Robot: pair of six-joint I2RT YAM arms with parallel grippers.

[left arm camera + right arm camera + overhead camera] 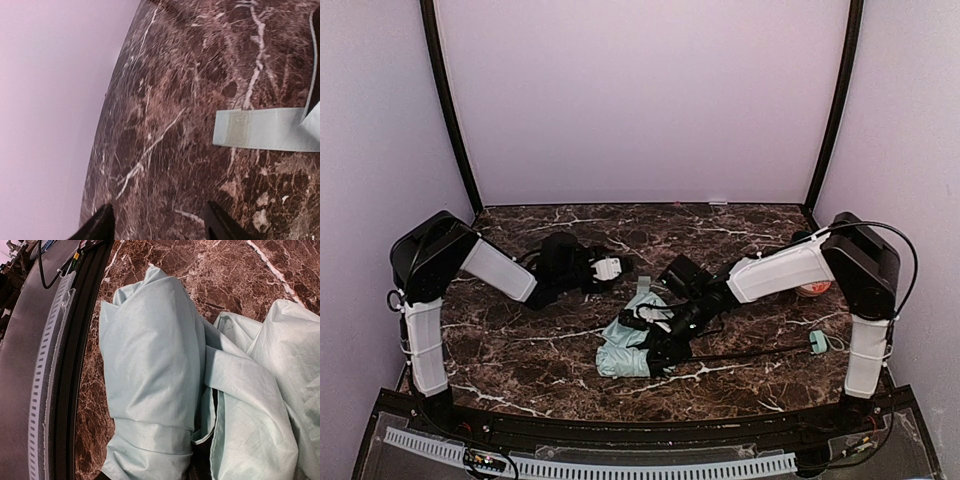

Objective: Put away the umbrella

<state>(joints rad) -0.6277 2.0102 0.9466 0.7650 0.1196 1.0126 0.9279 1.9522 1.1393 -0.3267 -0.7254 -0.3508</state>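
Right gripper (660, 328) apparently pinching umbrella (623, 352) fabric; left gripper (159, 211) spread.
Umbrella's long axis runs left–right across the marble table (520, 345), handle (817, 343) pointing right.

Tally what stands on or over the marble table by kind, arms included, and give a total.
Folding umbrella, mint-green, lying collapsed: 1
Orange-and-white round object, half hidden behind the right arm: 1
Robot arms: 2 (left arm, right arm)
Total: 4
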